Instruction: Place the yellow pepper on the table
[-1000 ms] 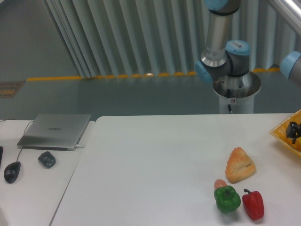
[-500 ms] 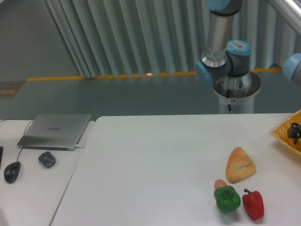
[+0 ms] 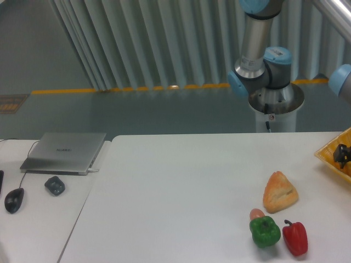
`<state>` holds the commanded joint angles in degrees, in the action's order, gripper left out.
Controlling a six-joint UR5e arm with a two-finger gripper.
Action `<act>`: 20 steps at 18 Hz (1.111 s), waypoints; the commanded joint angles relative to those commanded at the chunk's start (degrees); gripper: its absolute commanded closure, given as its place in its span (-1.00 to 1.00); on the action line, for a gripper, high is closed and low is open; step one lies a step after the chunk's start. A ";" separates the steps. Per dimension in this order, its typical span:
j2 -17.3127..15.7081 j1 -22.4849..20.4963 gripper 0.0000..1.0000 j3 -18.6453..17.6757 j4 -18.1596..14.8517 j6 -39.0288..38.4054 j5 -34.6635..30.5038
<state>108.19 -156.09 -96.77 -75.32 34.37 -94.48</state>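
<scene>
The white table (image 3: 181, 192) fills the lower middle and right. Only a black part of my gripper (image 3: 342, 154) shows at the right edge, above the yellow basket (image 3: 329, 153). Most of the gripper is cut off by the frame, so I cannot tell how its jaws stand or whether it holds anything. I cannot make out the yellow pepper; it is hidden or out of view at the right edge. The arm's base (image 3: 269, 82) stands behind the table, and a blue joint (image 3: 343, 79) shows at the far right.
An orange-tan bread piece (image 3: 279, 192), a green pepper (image 3: 265, 231), a red pepper (image 3: 295, 238) and a small tan item (image 3: 256, 214) lie at the table's front right. A laptop (image 3: 66, 152), a mouse (image 3: 14, 200) and a small dark object (image 3: 54, 185) lie on the left desk.
The blue joint at the far right has shifted slightly to the right, and the black gripper part above the basket has moved a little. Nothing on the table has moved.
</scene>
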 joint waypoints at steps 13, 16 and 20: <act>0.09 -0.18 0.00 -0.26 0.00 0.70 -2.46; 0.09 -0.18 0.09 0.09 -0.26 0.79 -2.46; 0.09 -0.18 0.23 0.26 -0.26 0.79 -2.55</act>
<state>108.28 -156.27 -96.50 -75.59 35.16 -97.03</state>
